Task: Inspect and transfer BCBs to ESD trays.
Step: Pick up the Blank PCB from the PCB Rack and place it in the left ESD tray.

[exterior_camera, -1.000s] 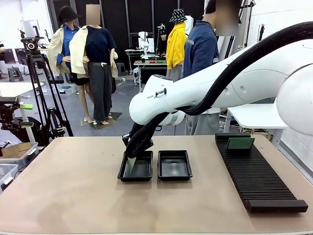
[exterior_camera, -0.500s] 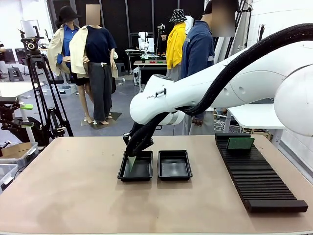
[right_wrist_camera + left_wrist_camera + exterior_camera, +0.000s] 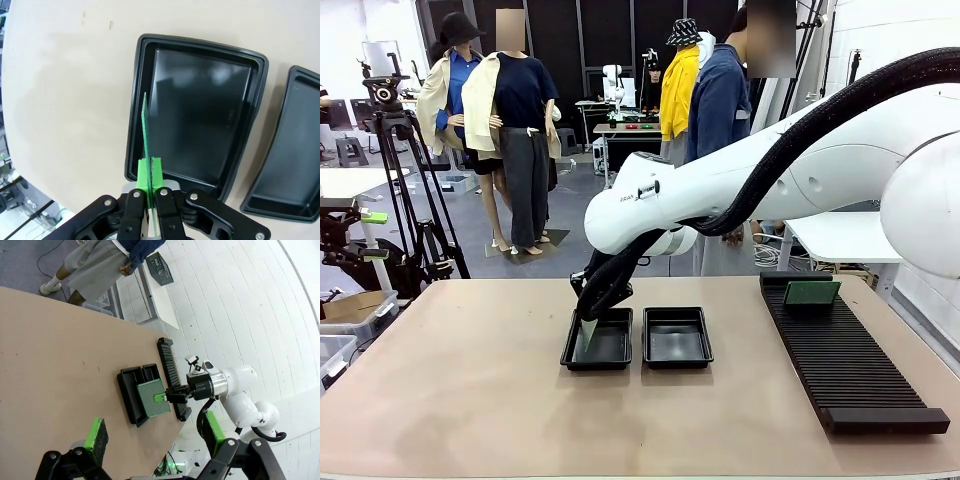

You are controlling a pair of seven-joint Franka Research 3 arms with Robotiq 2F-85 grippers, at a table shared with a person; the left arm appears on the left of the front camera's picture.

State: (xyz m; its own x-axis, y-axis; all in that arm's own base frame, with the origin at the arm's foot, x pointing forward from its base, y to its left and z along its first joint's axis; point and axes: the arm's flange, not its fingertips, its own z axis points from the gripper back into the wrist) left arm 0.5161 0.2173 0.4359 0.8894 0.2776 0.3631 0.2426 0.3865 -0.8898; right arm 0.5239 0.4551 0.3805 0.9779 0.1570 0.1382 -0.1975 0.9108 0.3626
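My right gripper [image 3: 590, 310] reaches across the table and is shut on a green BCB [image 3: 588, 336], which hangs on edge just above the left ESD tray [image 3: 613, 346]. The right wrist view looks down the thin board [image 3: 145, 135], clamped between the green pads [image 3: 149, 175] over that tray's bare black floor [image 3: 200, 110]. The second ESD tray [image 3: 677, 338] lies beside it with nothing in it. Another green BCB [image 3: 811, 293] stands in the slotted rack. My left gripper [image 3: 155, 432] is open, high above the table, with nothing between its pads.
A long black ribbed rack [image 3: 845, 360] runs along the table's right side. A person [image 3: 720, 100] stands beyond the far edge. The left half of the tan table [image 3: 450, 370] is bare. A tripod [image 3: 395, 170] stands off the table's left.
The person at the far side has shifted a little to the left. My right gripper and the held board have hardly moved over the left tray.
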